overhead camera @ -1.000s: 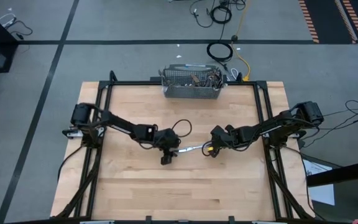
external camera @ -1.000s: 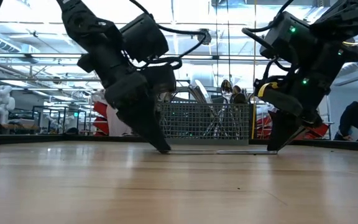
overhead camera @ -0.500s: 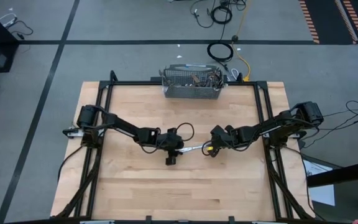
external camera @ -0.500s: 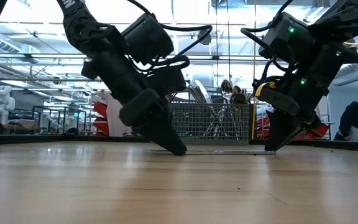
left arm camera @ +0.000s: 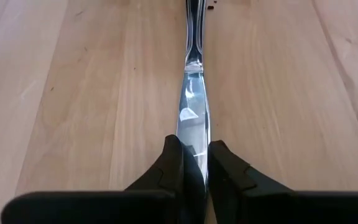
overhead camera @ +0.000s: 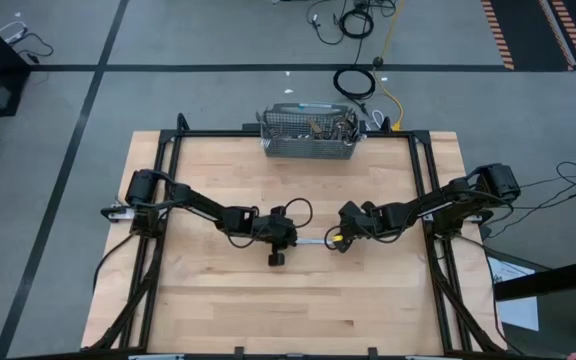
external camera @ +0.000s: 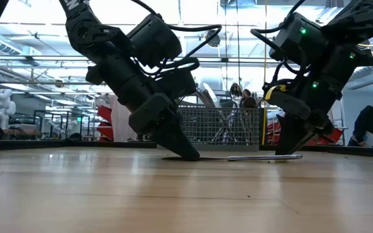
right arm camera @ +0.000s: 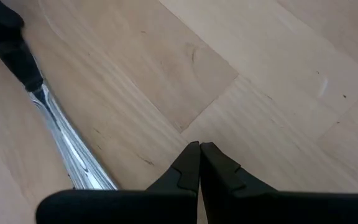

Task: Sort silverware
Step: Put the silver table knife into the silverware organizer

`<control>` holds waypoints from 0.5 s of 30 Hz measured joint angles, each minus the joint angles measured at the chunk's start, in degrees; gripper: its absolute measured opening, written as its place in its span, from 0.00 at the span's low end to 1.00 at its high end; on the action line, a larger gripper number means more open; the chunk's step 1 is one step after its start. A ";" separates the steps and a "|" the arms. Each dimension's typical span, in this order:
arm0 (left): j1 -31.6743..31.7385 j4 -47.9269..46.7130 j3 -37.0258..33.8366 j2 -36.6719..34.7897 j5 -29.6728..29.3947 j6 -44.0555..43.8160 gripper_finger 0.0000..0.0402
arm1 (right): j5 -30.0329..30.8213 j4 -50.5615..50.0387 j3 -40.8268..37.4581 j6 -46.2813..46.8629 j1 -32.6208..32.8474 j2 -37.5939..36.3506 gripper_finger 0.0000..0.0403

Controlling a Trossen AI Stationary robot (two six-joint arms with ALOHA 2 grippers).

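Note:
One piece of the silverware, a table knife (overhead camera: 314, 241), lies flat on the wooden table between my two grippers. My left gripper (overhead camera: 286, 242) is at the knife's blade end and shut on it; the handle points away toward the right arm. My right gripper (overhead camera: 340, 240) stands shut at the handle end, with the knife (right arm camera: 67, 146) passing beside its fingers, not between them. More silverware stands upright in the grey wire-mesh basket (overhead camera: 308, 146) at the table's far edge. My left gripper pinches the knife's blade (left arm camera: 192, 134) near its tip end between its two fingers (left arm camera: 171, 163). The fingers slant down from the table's left and lie along the knife. The knife (external camera: 251, 157) stays almost level on the table.
The basket (external camera: 238, 129) stands behind both grippers in the low view. Black frame rails (overhead camera: 168, 200) run along the table's left, right and far sides. Bare wood (overhead camera: 298, 310) lies toward the near edge. A person (external camera: 371, 126) is in the room beyond the table.
My left gripper has sunk, ending at the knife's blade end. The knife has slid a little toward the table's right, past my right gripper's tip, and still lies on the table.

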 joint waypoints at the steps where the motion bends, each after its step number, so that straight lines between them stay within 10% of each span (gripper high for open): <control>1: 0.03 0.07 0.05 -0.07 -0.06 -0.01 0.13 | -0.05 0.11 0.01 -0.54 0.00 -0.25 0.00; 15: 2.30 -3.37 0.47 -3.21 2.47 -0.25 0.00 | 0.98 0.03 11.51 -31.73 0.02 -2.27 0.07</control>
